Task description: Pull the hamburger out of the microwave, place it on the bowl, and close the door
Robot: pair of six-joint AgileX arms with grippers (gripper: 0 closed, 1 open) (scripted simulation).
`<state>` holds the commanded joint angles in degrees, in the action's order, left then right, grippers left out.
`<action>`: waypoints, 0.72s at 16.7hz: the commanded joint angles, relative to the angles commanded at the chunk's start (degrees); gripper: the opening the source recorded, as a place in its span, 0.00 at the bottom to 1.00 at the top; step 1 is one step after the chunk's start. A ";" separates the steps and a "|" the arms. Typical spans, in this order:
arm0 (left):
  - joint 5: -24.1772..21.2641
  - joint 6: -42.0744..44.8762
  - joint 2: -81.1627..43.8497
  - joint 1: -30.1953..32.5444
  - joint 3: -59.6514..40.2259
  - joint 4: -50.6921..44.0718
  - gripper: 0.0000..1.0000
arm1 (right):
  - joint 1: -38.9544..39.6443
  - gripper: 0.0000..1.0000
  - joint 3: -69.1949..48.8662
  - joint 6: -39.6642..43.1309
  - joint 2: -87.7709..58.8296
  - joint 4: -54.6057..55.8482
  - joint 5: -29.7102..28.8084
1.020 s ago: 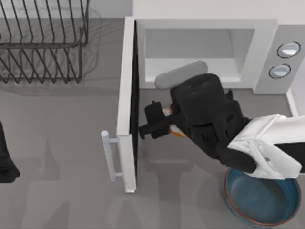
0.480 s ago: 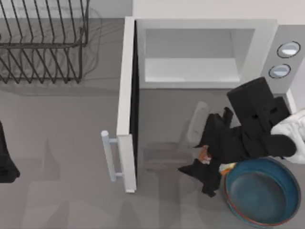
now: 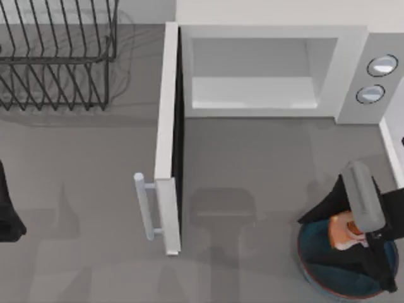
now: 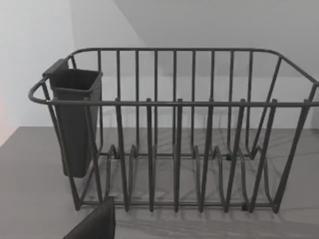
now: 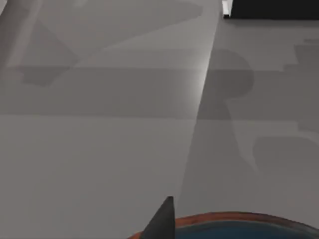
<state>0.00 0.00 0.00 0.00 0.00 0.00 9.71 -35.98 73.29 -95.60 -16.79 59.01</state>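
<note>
The right gripper is clamped on the hamburger above the bowl at four o'clock on the table. Best lowered gently and released centred. The door stands open on the microwave at twelve. Left arm parked at nine

Legible text, labels, brands, numbers, signs: none. Microwave, at 1 o'clock on the table: white casing unmarked; its two round knobs carry no digits, scale marks or symbols that can be read. Door, standing open at 10 o'clock from the table's centre: no lettering on panel or handle. Bowl, at 5 o'clock: plain, no mark on its rim. Wire rack, at 11 o'clock, with its dark cup: no tag or print.
</note>
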 joint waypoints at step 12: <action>0.00 0.00 0.00 0.00 0.00 0.00 1.00 | -7.21 0.00 2.52 9.50 1.28 -5.06 4.49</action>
<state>0.00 0.00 0.00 0.00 0.00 0.00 2.49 -33.45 82.79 -94.32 -21.85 63.51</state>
